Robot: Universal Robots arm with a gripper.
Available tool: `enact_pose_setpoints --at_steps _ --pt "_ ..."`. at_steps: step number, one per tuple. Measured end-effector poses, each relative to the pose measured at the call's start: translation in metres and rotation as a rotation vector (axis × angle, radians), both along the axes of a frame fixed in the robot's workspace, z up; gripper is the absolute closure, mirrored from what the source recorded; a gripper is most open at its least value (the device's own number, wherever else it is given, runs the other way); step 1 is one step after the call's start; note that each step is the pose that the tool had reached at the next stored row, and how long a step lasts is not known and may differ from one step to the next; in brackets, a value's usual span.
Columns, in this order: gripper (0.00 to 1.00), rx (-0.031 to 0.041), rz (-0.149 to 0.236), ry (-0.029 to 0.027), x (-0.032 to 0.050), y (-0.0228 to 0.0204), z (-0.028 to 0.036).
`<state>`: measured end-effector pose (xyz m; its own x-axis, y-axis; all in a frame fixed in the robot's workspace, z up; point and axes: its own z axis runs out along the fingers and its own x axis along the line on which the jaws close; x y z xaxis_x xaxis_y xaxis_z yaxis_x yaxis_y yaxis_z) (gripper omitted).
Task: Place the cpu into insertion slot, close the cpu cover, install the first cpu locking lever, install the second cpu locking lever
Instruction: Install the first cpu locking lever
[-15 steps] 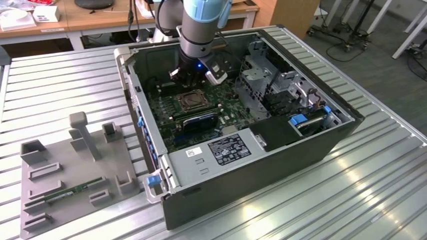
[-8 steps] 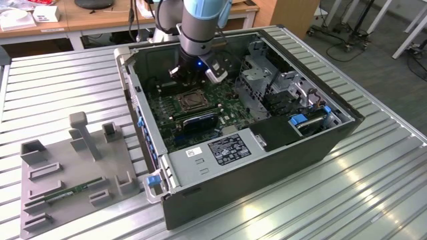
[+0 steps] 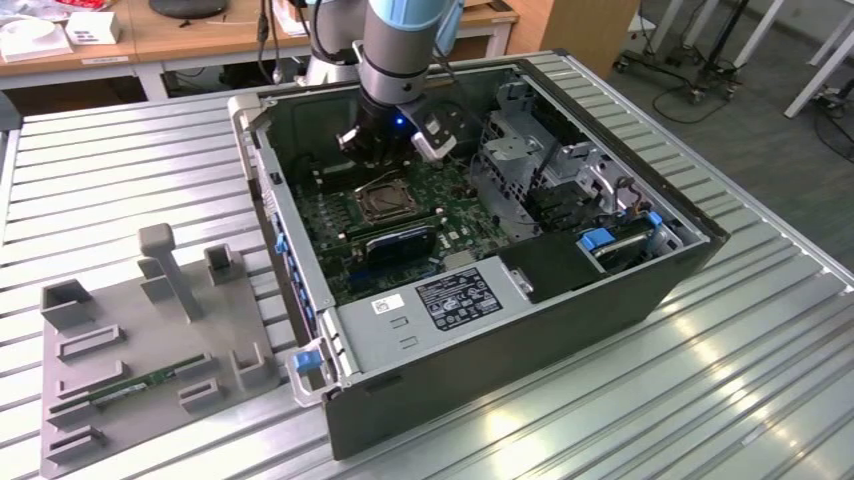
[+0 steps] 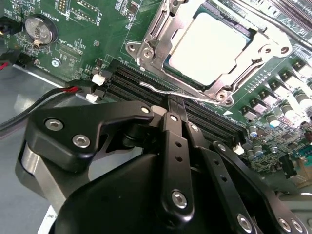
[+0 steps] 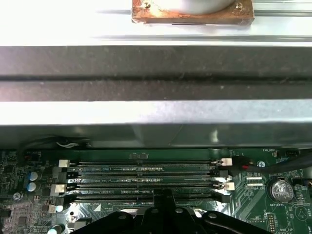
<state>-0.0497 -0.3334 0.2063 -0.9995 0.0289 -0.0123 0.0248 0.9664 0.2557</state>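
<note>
Pincer (image 4: 178,106) fingers pressed together, empty, beside cpu cover (image 4: 146,46); cpu (image 4: 209,46) edges hidden under cover.

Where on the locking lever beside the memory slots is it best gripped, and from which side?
Probably the locking lever at its kinked free stretch, which bows away from the cpu cover. Come from the side of the memory slots, where the gripper sits: the cover's frame blocks the other side.

Ribbed metal table (image 3: 747,400); wooden desk (image 3: 200,40); grey floor (image 3: 747,130).
</note>
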Motion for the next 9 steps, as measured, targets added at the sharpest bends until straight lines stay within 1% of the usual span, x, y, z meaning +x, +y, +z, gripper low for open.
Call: enact_pose_setpoints --at_steps 4,6,9 --pt "0.89 -0.0002 0.0 -0.0001 -0.0008 0.0 0.0001" --pt "0.89 -0.0001 0.0 -0.0002 -0.0048 -0.0001 0.0001" --pt "0.89 0.0 0.0 -0.001 -0.0139 0.0 0.0001"
